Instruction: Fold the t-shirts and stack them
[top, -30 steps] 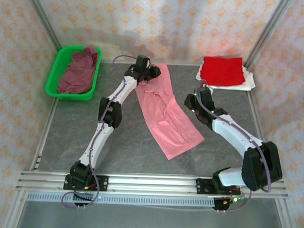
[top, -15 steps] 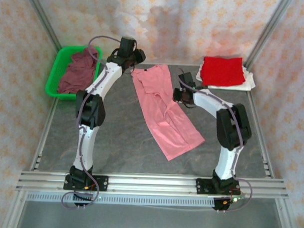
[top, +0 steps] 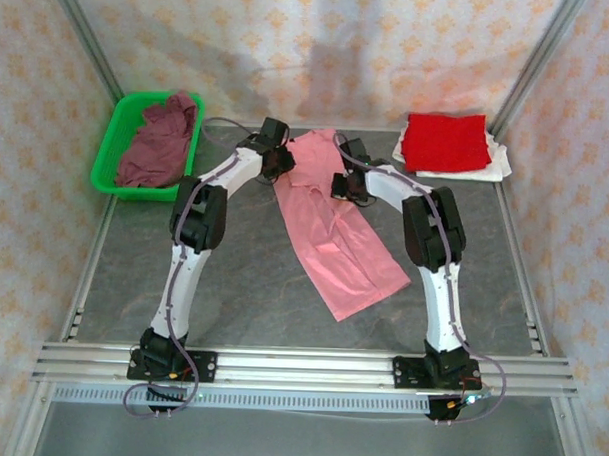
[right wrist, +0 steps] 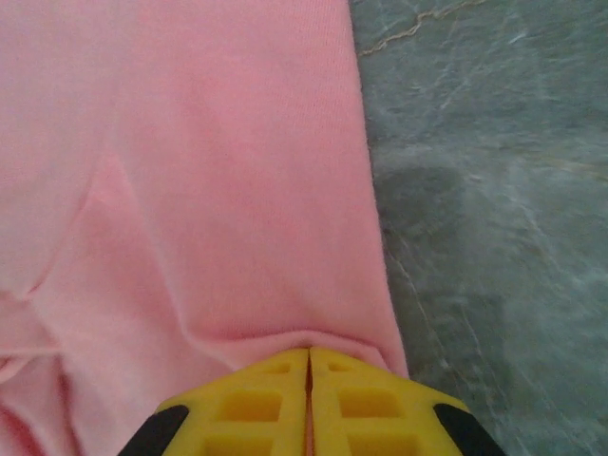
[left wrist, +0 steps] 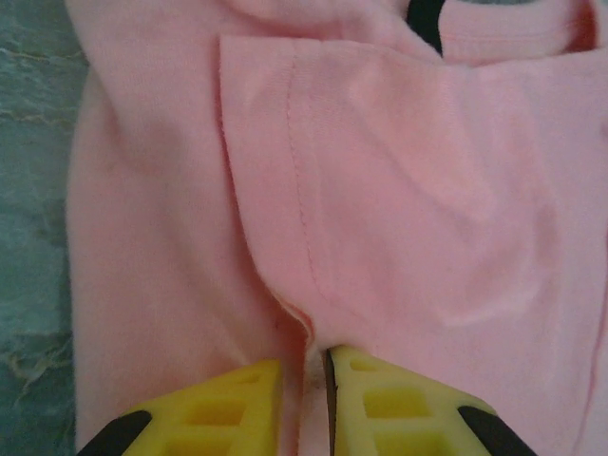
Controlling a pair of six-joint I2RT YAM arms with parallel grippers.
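top external view: pink t-shirt [top: 336, 234] lies flat on the grey worktop [top: 232, 286] as a long narrow strip, folded lengthwise. it runs from the far centre diagonally toward the near right. its far end sits between the two arms.

left end effector [top: 286, 165] is down on the left side of the far end of the strip. left wrist view: left end effector [left wrist: 304, 369] is clenched on a raised fold of the pink t-shirt [left wrist: 399, 209] beside a stitched seam, with cloth pinched in the narrow gap between the yellow fingers [left wrist: 237, 404].

right end effector [top: 337, 187] is down on the right edge of the strip, near the far end. right wrist view: right end effector [right wrist: 309, 369] is clenched on the edge of the pink t-shirt [right wrist: 218, 171], the fingers [right wrist: 370, 399] almost together with a thin layer of cloth between them; bare worktop [right wrist: 494, 209] lies just right of the edge.

red t-shirt [top: 446, 141] lies folded on top of the white t-shirt [top: 499, 165] at the far right corner, well apart from the pink one. maroon t-shirt [top: 157, 141] lies crumpled inside the green basket [top: 106, 169] at the far left.
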